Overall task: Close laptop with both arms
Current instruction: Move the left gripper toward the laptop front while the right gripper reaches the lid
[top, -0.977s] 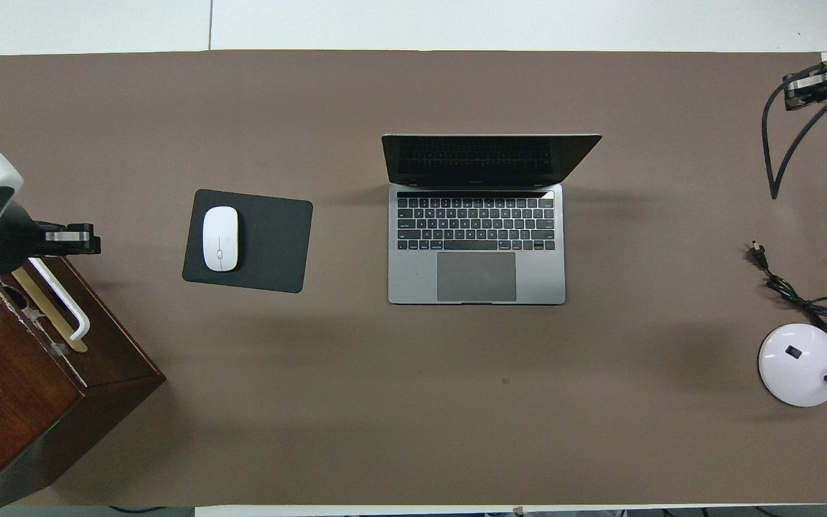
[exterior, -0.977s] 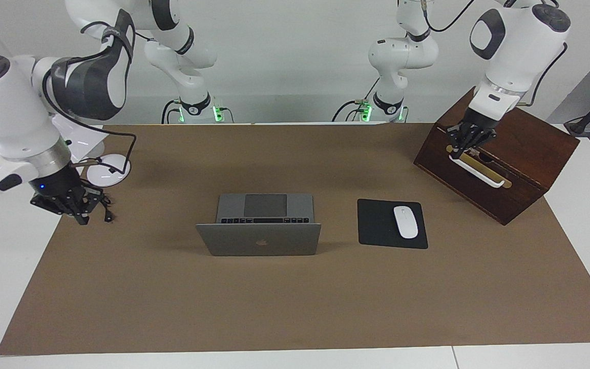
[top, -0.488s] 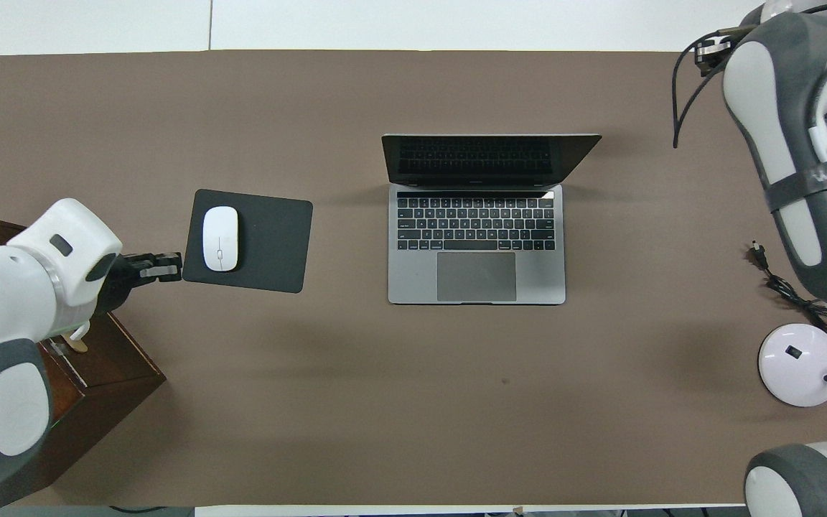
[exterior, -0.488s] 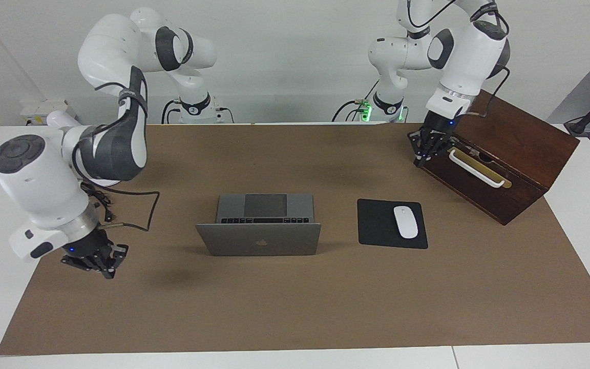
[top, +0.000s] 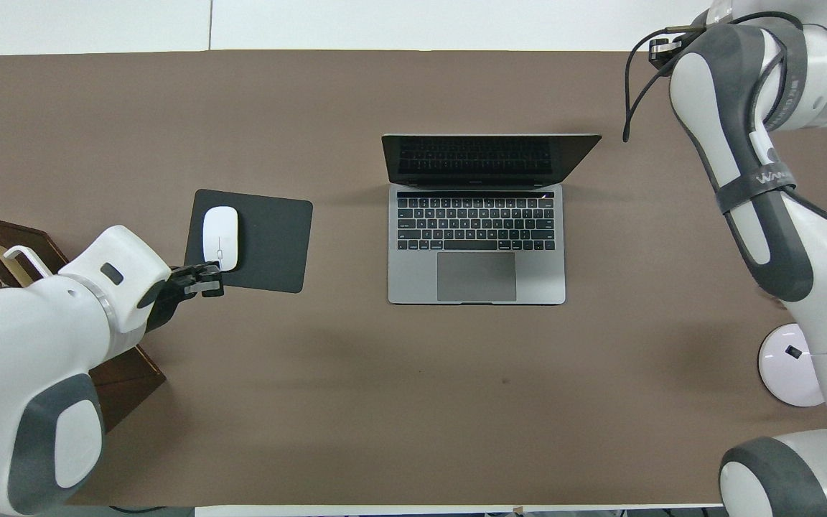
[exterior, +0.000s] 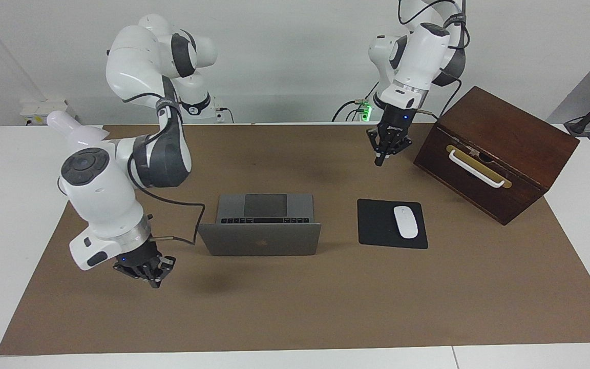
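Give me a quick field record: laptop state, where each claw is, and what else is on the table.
laptop: open, lid upright, untouched
left claw: in the air over the mat near the wooden box
right claw: in the air over the mat beside the laptop, at the right arm's end
mouse: on black mouse pad
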